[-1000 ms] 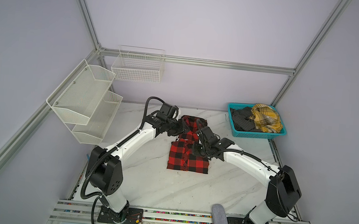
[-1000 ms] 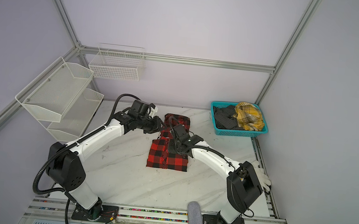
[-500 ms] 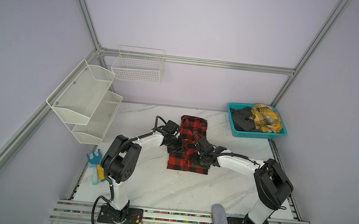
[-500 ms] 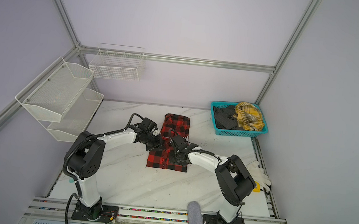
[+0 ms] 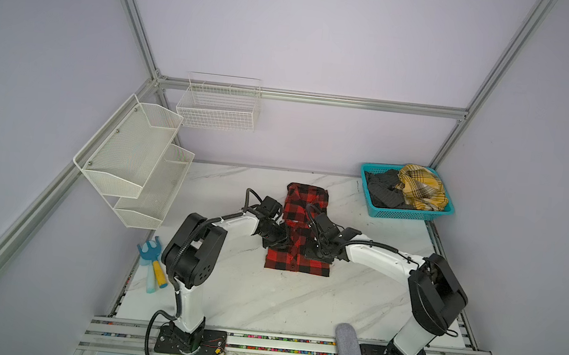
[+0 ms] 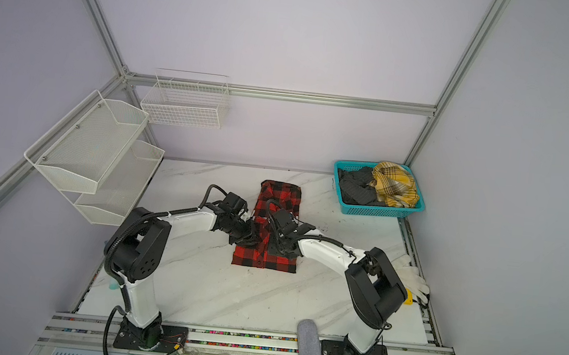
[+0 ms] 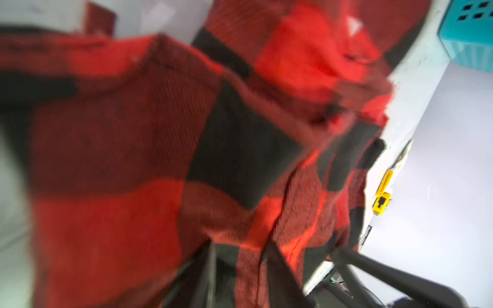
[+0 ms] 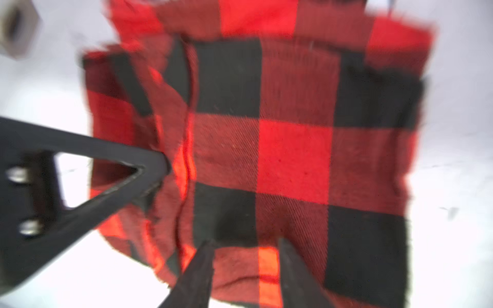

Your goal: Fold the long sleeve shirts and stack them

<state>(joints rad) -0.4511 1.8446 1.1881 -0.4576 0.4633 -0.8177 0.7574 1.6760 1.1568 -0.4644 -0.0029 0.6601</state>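
The right gripper (image 8: pixel 246 240) is open. Its fingers (image 8: pixel 205 264) stand apart with nothing pinched between them, and the tips sit low over the shirt (image 8: pixel 293 149), which lies flat beneath.

The left gripper (image 7: pixel 240 244) also has its fingers (image 7: pixel 277 266) parted, with check cloth showing in the gap. The view is blurred, so I cannot tell whether any cloth is gripped.

In both top views the two grippers are close together over the middle of the shirt (image 5: pixel 297 266), each arm reaching in from its own side.

The shirt is red-and-black check and lies at the centre of the table (image 5: pixel 262 302). It is folded into a narrow strip running from the near side toward the back wall. The near end lies flat and square, and the middle is hidden under the grippers.

A teal basket (image 5: pixel 412 216) stands at the far right corner of the table, well apart from the shirt. It holds dark cloth (image 5: pixel 382 192) and yellow plaid cloth (image 5: pixel 419 187).

- **Left wall:** white mesh racks (image 5: pixel 127 147).
- **Back wall:** a wire basket (image 5: pixel 218 106).
- **Table's left edge:** a blue-and-yellow tool (image 5: pixel 155 265).
- **Front rail:** a grey pad (image 5: pixel 349 354).
- **Table's right edge:** a white glove (image 6: pixel 409 274).
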